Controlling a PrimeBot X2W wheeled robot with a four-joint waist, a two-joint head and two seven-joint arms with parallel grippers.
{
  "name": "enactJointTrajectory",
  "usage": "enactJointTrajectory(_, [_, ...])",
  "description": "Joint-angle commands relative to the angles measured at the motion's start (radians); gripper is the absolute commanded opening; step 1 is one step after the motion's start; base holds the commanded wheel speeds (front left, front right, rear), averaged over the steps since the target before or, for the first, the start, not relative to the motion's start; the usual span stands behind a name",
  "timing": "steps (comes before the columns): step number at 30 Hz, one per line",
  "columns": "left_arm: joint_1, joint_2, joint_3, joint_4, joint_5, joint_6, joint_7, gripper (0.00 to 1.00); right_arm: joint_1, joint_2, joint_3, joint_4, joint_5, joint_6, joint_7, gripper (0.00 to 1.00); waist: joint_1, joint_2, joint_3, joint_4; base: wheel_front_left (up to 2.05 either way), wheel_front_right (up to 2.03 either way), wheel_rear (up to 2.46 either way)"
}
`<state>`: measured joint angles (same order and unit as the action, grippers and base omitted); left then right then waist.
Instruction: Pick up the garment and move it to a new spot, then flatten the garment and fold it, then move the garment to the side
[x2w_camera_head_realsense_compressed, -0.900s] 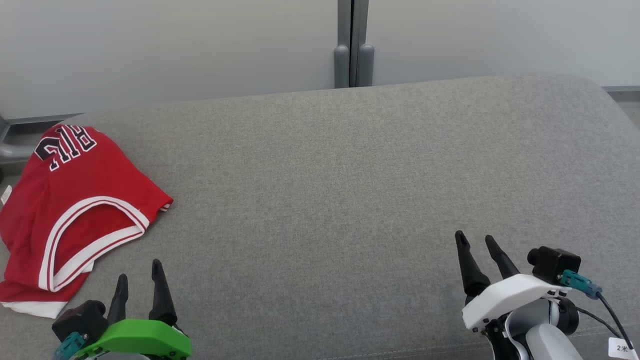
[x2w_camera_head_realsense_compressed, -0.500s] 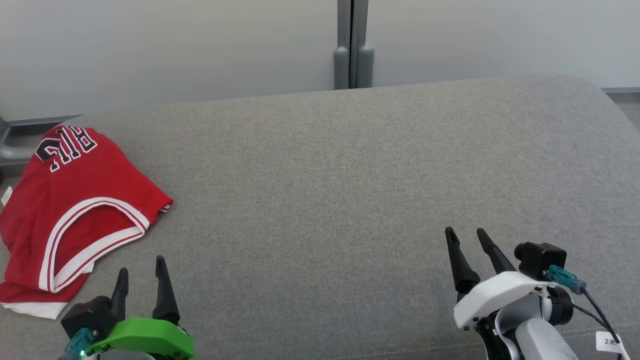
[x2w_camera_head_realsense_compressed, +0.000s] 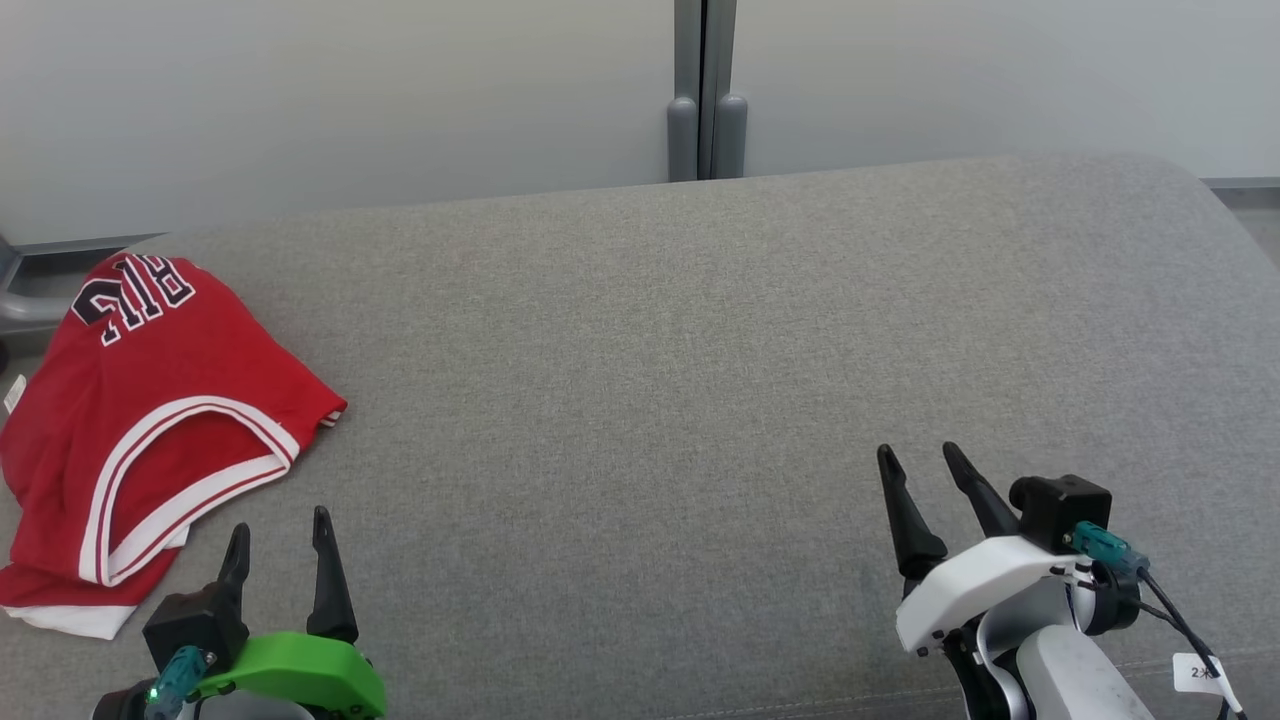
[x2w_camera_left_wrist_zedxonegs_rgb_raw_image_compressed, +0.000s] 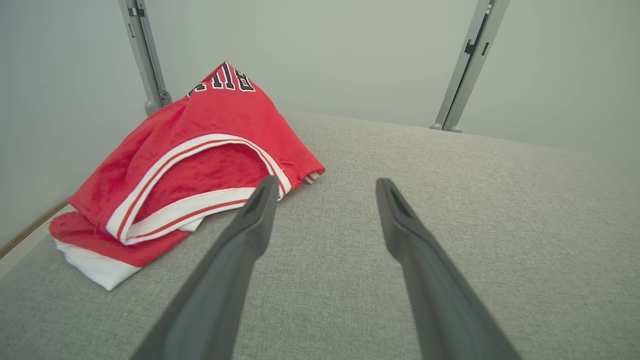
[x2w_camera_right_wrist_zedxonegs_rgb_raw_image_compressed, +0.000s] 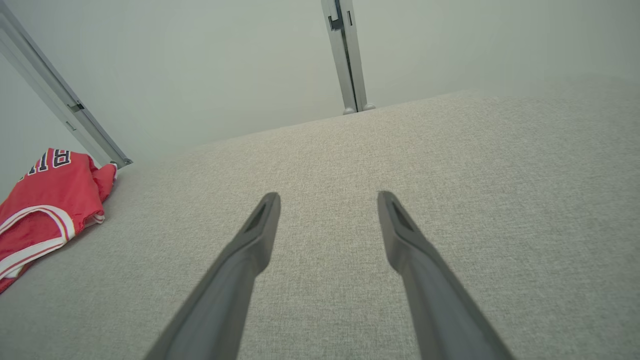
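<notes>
The garment (x2w_camera_head_realsense_compressed: 150, 400), a red sleeveless jersey with white trim and black lettering, is lying crumpled in a loose heap on the grey padded bench (x2w_camera_head_realsense_compressed: 650, 350). It is sitting just ahead of the left gripper (x2w_camera_head_realsense_compressed: 280, 522) and a little to its outer side, near the edge of the bench. It is looking thin, soft and light. I am judging that it will be hanging and stretching when lifted, not keeping its shape, and that several layers may be coming up together.

The white-banded opening (x2w_camera_head_realsense_compressed: 190, 450) is lying nearest to this gripper, close to one fingertip but seemingly not touching it. This stitched band is seeming to me the firmest place to pinch, while the smooth bunched red cloth is more likely to be slipping out.

The left gripper is standing wide open and is holding nothing. The right gripper (x2w_camera_head_realsense_compressed: 917, 450) is also spread wide and empty, hovering over bare fabric of the bench. The garment is lying well apart from it, far across on its left side.
</notes>
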<state>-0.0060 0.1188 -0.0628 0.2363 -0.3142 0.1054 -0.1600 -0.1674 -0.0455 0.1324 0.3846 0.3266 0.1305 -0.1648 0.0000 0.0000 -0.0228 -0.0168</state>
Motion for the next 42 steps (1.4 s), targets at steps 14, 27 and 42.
enactJointTrajectory(14, [-0.003,0.03,-0.015,0.002,0.118,0.028,-0.011,1.0,-0.038,-0.006,0.03,0.022,-0.068,0.0,-0.044,1.0,0.0,0.0,-0.007,-0.004,0.0,0.0,0.0])
enactJointTrajectory(27, [0.01,0.059,-0.031,-0.052,0.207,0.05,0.041,1.0,-0.039,-0.007,0.038,-0.036,-0.195,0.0,0.012,1.0,0.0,0.0,-0.022,-0.004,0.0,0.0,0.0])
enactJointTrajectory(42, [0.027,0.08,-0.011,-0.081,0.195,0.071,0.042,1.0,-0.015,-0.006,0.027,-0.049,-0.174,0.0,0.006,1.0,0.0,0.0,-0.018,0.02,0.0,0.0,0.0])
